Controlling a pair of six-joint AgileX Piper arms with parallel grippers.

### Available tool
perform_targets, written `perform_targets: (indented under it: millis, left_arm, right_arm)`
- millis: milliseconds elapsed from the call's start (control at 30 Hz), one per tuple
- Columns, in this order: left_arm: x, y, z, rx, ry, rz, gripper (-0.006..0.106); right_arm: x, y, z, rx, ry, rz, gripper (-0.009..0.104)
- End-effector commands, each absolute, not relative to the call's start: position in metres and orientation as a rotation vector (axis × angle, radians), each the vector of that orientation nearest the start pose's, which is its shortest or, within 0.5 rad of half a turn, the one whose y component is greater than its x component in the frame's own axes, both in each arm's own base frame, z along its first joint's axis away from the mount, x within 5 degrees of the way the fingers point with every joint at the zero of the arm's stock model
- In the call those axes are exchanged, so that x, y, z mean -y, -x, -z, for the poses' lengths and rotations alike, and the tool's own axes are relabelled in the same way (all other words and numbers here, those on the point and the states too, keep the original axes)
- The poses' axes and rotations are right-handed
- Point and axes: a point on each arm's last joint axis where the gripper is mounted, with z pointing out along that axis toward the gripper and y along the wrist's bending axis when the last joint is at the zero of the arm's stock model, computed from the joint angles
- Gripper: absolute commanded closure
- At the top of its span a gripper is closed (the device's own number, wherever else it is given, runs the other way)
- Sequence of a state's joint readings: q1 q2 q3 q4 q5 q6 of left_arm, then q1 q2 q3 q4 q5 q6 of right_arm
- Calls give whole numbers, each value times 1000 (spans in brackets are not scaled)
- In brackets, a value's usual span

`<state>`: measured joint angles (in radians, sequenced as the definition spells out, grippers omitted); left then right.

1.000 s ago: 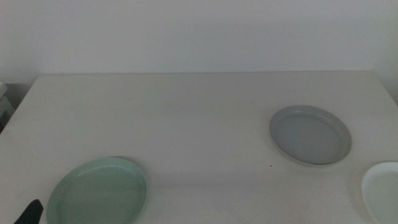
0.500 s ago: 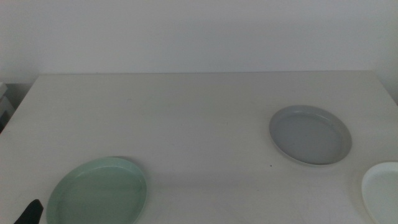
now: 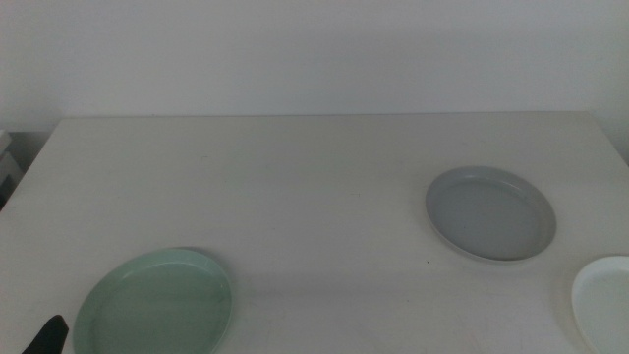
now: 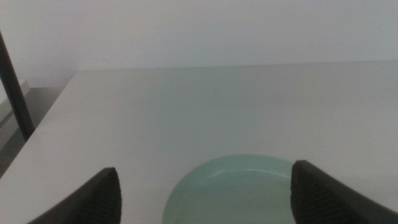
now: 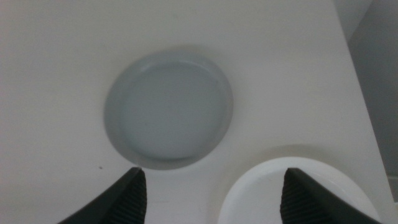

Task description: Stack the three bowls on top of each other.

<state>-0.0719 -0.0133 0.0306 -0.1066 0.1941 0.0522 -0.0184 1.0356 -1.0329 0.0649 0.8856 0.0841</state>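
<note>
The pale mint green bowl [image 3: 152, 303] sits at the table's front left. The grey bowl [image 3: 489, 212] sits at the right, and the white bowl [image 3: 604, 300] is at the front right, cut off by the picture's edge. All three stand apart. My left gripper [image 4: 206, 169] is open and empty, low in front of the mint bowl [image 4: 233, 186]; only a dark tip of it [image 3: 47, 336] shows in the middle view. My right gripper [image 5: 215, 172] is open and empty, high above the gap between the grey bowl [image 5: 169, 115] and the white bowl [image 5: 292, 193].
The white table [image 3: 295, 197] runs back to a plain white wall. Its left edge drops off to a dark floor, where a dark post [image 4: 15, 93] stands. The table's right edge lies close to the white bowl.
</note>
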Motion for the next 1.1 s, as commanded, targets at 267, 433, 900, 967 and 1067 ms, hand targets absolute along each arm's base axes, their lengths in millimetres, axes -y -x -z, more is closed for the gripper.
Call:
perform_targets:
  millis: [267,433,900,967,1067]
  left_arm:
    - [5,-55,-195,-1601,-10,121,-5]
    - [5,-55,-195,-1601,-10,121,-5]
    - [5,-55,-195,-1601,-10,121,-5]
    - [5,-55,-195,-1601,-10,121,-5]
    - [5,-55,-195,-1601,-10,121,-5]
  right_arm:
    - [3,-303,-350,-2512,-112,-88,40]
    - [5,-352,-318,-2642,-119,-88,40]
    - [26,-410,-205,-2837,-185,-73,48]
    - [26,-412,-198,-2836,-174,-76,51]
    - [24,-417,-191,-2819,-169,-104,54]
